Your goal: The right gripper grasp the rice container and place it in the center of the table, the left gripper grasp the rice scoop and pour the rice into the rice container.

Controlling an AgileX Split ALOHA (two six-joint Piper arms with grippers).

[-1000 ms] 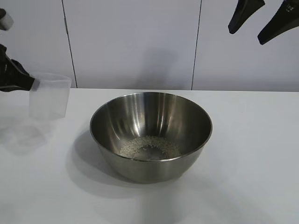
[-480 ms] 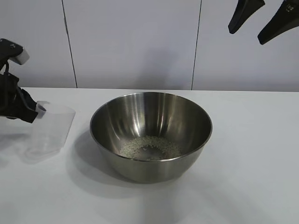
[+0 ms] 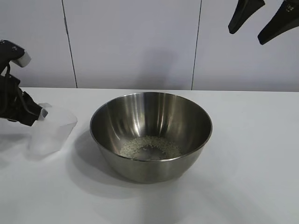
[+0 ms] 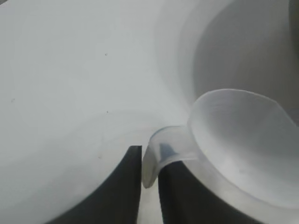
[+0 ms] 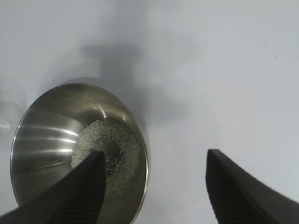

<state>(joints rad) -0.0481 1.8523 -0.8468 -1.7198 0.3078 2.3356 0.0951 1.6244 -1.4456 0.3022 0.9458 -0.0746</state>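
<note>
the rice scoop [image 3: 49, 133] stands tilted on the table [image 3: 252, 154], well to the left of the rice container [image 3: 150, 133], and i think it can fall on its side from here. the cause would be the left gripper [image 4: 149, 161]: its fingers have the small handle tab of the scoop between them with almost no gap, so i cannot tell if they grip it or are letting go. if they pull away while the tab is caught, the light cup tips or slides.

the scoop looks empty and the rice [image 3: 149, 147] lies as a thin ring in the bottom of the container, which sits about in the center of the table.

the right gripper [image 3: 257, 21] hangs high above the right side, fingers wide apart, holding nothing.
</note>
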